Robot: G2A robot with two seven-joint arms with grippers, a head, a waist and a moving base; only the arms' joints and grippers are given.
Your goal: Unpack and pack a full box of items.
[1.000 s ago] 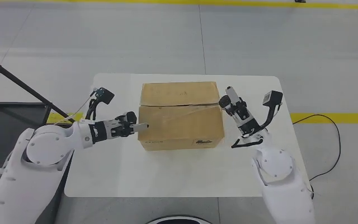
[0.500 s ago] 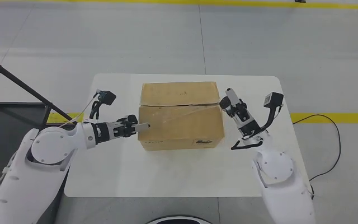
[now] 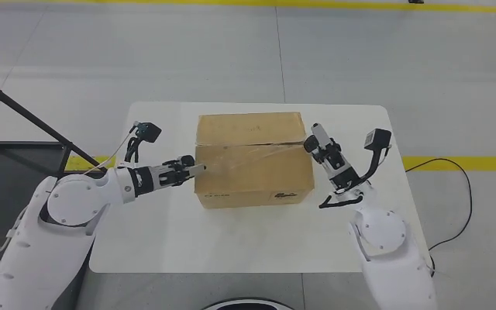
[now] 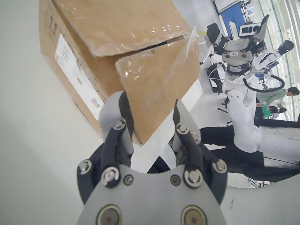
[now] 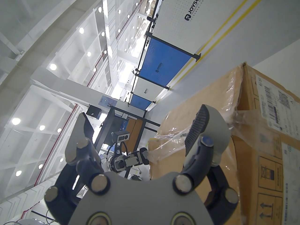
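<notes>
The box [image 3: 252, 194] lies lengthwise left-right. Left jaws, half closed and closing, straddle its near flap's [image 4: 154, 87] left corner; right jaws are wide at its right end.

1. Box [image 3: 252, 159]: plain brown cardboard with no pattern on its flaps.
2. Tape [image 4: 150, 40]: clear, glossy and crinkled, over the brown seam.
3. Label [image 4: 72, 69]: white with small dark print. 2 black arrows are printed on the brown side near it.
4. Table [image 3: 155, 240]: plain white.
5. Floor [image 3: 116, 54]: pale grey, crossed by a yellow line [image 3: 438, 163].
6. Left gripper [image 4: 147, 101]: pale grey fingers, black links and silver screws.
7. Right gripper [image 5: 143, 115]: grey fingers, and its pad [image 5: 196, 125] is black with fine ribbing.
8. Panels [image 5: 164, 61]: blue ones set between white ones, all finely dotted.
</notes>
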